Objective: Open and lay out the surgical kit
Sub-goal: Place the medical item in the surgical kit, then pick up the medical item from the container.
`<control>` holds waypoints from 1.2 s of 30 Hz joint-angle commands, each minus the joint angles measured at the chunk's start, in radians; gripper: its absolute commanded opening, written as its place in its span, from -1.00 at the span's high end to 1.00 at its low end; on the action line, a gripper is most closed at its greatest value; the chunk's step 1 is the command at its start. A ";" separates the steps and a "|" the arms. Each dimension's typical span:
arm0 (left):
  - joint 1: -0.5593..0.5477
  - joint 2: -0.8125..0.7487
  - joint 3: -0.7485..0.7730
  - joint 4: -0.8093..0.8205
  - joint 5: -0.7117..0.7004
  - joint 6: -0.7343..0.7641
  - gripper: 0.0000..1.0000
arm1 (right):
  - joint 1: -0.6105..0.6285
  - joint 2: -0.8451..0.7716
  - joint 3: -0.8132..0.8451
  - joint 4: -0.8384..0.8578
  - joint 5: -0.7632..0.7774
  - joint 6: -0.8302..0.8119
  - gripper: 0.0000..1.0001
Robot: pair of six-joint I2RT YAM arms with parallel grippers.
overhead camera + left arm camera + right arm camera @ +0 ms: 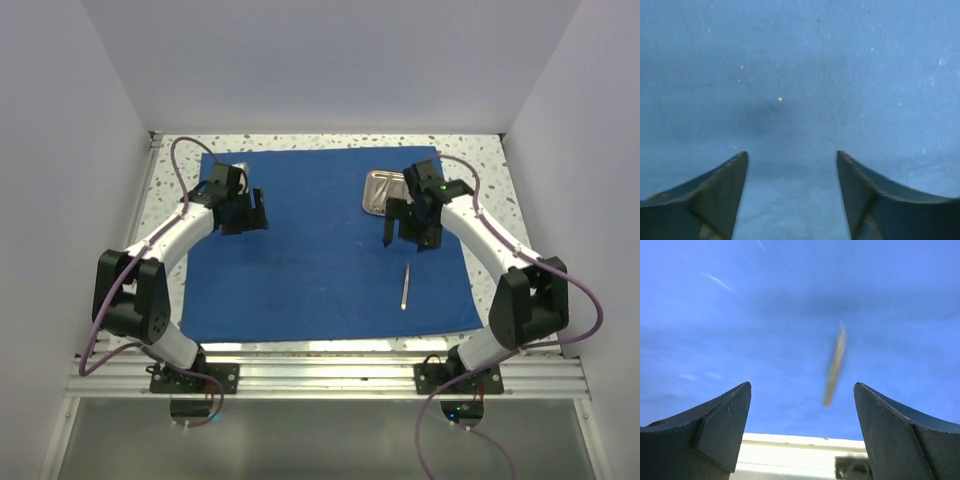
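Here the right tool (802, 385) gapes near a silver instrument (404, 288) on the wrap (320, 250).

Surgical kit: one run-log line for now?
cloth: spread flat | tray: on cloth, far right | slim silver instrument: on cloth, near right | left gripper: open, empty | right gripper: open, empty

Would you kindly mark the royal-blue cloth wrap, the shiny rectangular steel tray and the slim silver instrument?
Cloth wrap (320, 262): top view, bare middle.
Steel tray (377, 191): top view, bare floor.
Silver instrument (405, 288): top view, mid-length.
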 commanded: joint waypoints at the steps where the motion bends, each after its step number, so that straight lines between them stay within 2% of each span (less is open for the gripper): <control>1: -0.003 -0.064 -0.017 0.044 -0.002 -0.023 -0.55 | 0.000 0.042 0.224 -0.063 0.046 -0.046 -0.75; 2: -0.001 -0.074 -0.016 0.044 -0.006 -0.021 -0.63 | -0.001 0.080 0.315 -0.067 0.050 -0.057 -0.75; 3: -0.001 -0.098 -0.011 0.047 -0.016 -0.021 -0.88 | 0.000 0.113 0.362 -0.077 0.061 -0.060 -0.73; 4: -0.003 -0.111 -0.010 0.052 -0.035 -0.023 -0.99 | -0.001 0.192 0.406 -0.078 0.076 -0.062 -0.72; 6: -0.003 -0.126 0.001 0.057 -0.039 -0.017 -0.99 | -0.006 0.272 0.547 -0.093 0.110 -0.062 -0.68; 9: -0.003 -0.112 0.035 0.004 -0.031 -0.020 -0.99 | -0.020 0.453 0.738 -0.106 0.138 -0.042 -0.50; 12: -0.003 -0.123 0.029 -0.014 -0.026 -0.035 -0.96 | -0.030 0.645 0.966 -0.159 0.156 -0.017 0.03; 14: -0.003 -0.131 0.027 -0.028 -0.037 -0.040 -0.94 | -0.032 0.745 1.156 -0.202 0.181 -0.013 0.19; 15: -0.003 -0.135 0.027 -0.034 -0.040 -0.041 -0.93 | -0.032 0.832 1.215 -0.239 0.190 -0.010 0.34; 17: -0.003 -0.138 0.029 -0.054 -0.054 -0.041 -0.91 | -0.041 0.906 1.342 -0.265 0.204 -0.008 0.43; 19: -0.003 -0.140 0.032 -0.071 -0.054 -0.041 -0.90 | -0.049 0.957 1.367 -0.270 0.201 0.006 0.49; 22: -0.003 -0.135 0.035 -0.080 -0.086 -0.044 -0.89 | -0.070 0.952 1.312 -0.222 0.202 0.016 0.49; 25: -0.003 -0.120 0.043 -0.085 -0.092 -0.050 -0.88 | -0.076 0.967 1.280 -0.198 0.193 0.006 0.46; 36: -0.004 -0.037 0.110 -0.097 -0.095 -0.058 -0.82 | -0.086 1.066 1.349 -0.184 0.170 -0.011 0.35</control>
